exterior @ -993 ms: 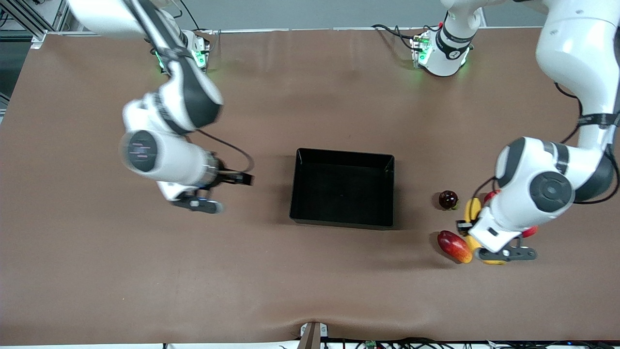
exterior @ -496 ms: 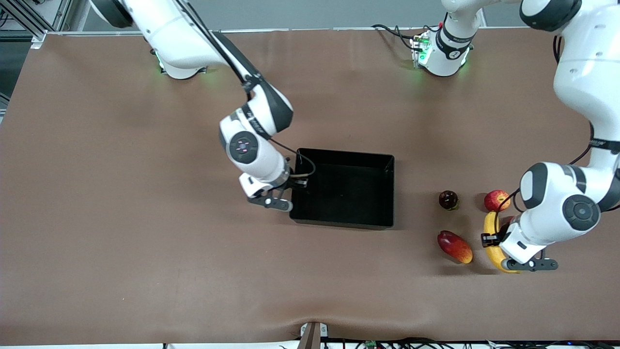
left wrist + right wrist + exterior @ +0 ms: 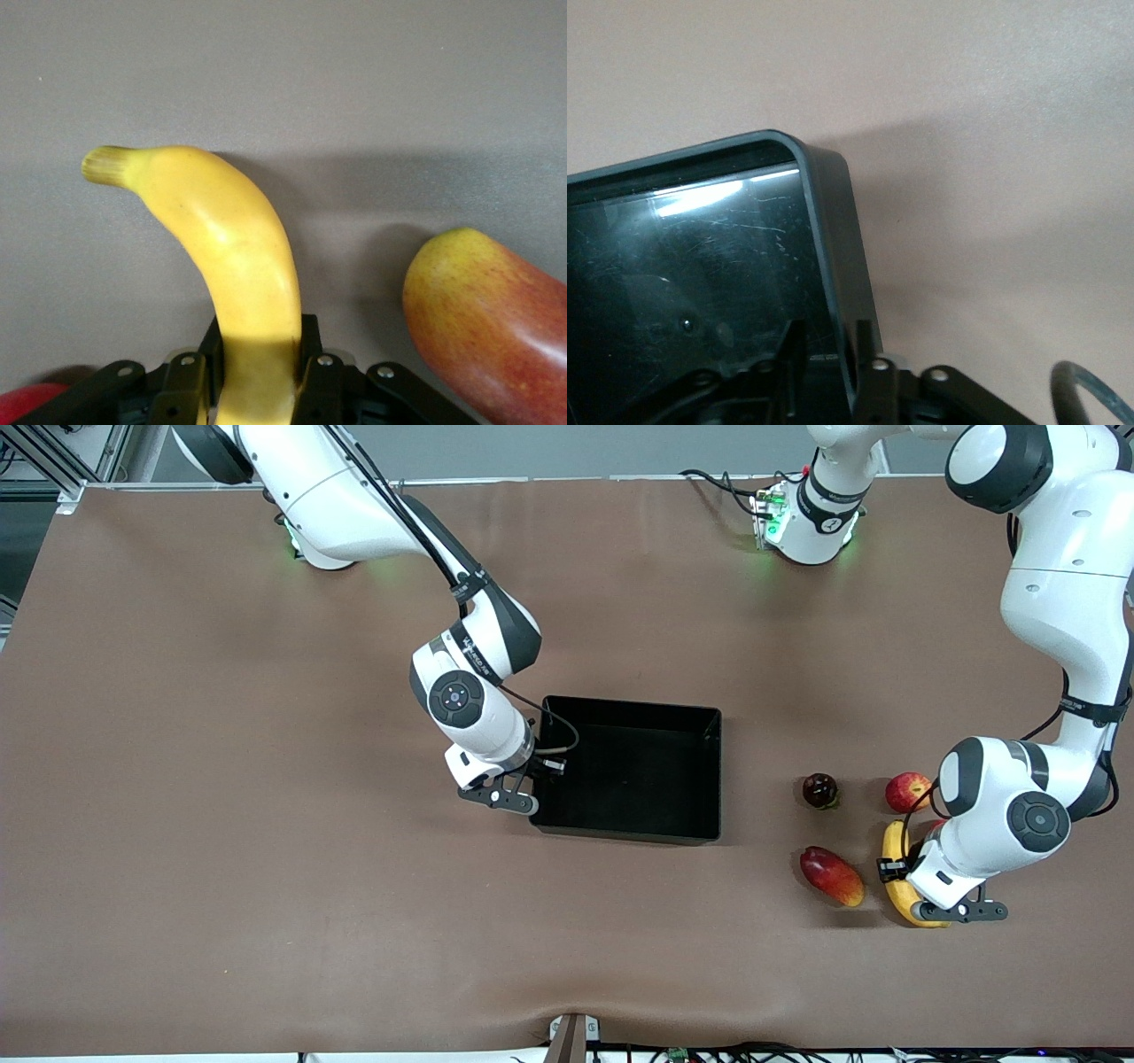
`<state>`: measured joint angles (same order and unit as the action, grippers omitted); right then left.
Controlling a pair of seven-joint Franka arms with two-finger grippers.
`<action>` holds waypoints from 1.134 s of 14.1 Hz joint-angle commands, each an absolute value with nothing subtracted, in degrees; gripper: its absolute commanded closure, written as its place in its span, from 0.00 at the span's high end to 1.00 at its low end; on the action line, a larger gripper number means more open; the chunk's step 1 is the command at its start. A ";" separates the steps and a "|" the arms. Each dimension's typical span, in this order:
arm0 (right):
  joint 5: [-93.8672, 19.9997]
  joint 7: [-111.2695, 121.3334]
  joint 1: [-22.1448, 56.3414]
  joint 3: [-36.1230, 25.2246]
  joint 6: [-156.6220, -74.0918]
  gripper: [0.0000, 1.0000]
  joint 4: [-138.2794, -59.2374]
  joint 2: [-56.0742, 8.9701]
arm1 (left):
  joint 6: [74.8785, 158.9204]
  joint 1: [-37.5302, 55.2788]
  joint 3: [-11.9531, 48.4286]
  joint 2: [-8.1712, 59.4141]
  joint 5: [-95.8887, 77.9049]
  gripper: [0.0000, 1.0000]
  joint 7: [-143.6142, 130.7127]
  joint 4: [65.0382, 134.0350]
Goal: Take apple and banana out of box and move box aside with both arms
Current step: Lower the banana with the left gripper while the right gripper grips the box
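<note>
The banana [image 3: 897,872] is half covered by the left arm in the front view; its long axis runs from 12 to 6 o'clock there, stem end toward 6. The left gripper [image 3: 255,376] is clamped on the banana's lower half, against the surface [image 3: 266,912]. The apple [image 3: 907,791] is seen just beside the end away from the stem, the mango [image 3: 831,875] near the banana. The right gripper [image 3: 829,347] is closing on the wall of the box [image 3: 700,775] at the right arm's end; its fingertips are in view.
</note>
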<state>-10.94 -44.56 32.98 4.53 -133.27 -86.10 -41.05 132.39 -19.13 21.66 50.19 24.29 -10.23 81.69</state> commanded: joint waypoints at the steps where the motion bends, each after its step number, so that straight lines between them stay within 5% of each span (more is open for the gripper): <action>1: -9.93 -45.18 32.26 4.83 -132.19 0.00 -85.25 -40.96 | 132.71 -18.46 21.45 50.45 25.23 0.00 -10.99 81.39; 5: -10.98 -45.62 30.85 5.18 -126.50 0.00 -83.77 -39.38 | 132.71 -17.32 21.53 50.71 24.43 0.10 -13.00 81.30; 6: -11.16 -45.53 30.07 5.19 -123.95 0.00 -82.72 -39.38 | 132.71 -17.14 21.53 51.06 24.43 0.26 -13.53 81.30; 8: -11.25 -45.35 28.92 5.27 -118.07 0.00 -79.47 -39.20 | 132.98 -17.23 21.53 51.42 24.87 0.87 -13.54 81.39; 9: -11.25 -45.26 27.44 5.45 -114.56 0.00 -77.45 -39.11 | 133.50 -17.40 21.45 51.33 25.31 1.00 -13.01 81.39; 16: -14.06 -33.06 16.02 5.27 -98.90 0.00 -74.00 -33.93 | 128.51 -18.02 23.11 45.71 25.31 1.00 -12.30 81.56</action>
<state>-12.19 -36.79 20.16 4.19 -102.30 -73.40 -36.53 131.91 -17.96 22.01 49.46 24.43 -12.38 80.60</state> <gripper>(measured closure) 0.943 0.000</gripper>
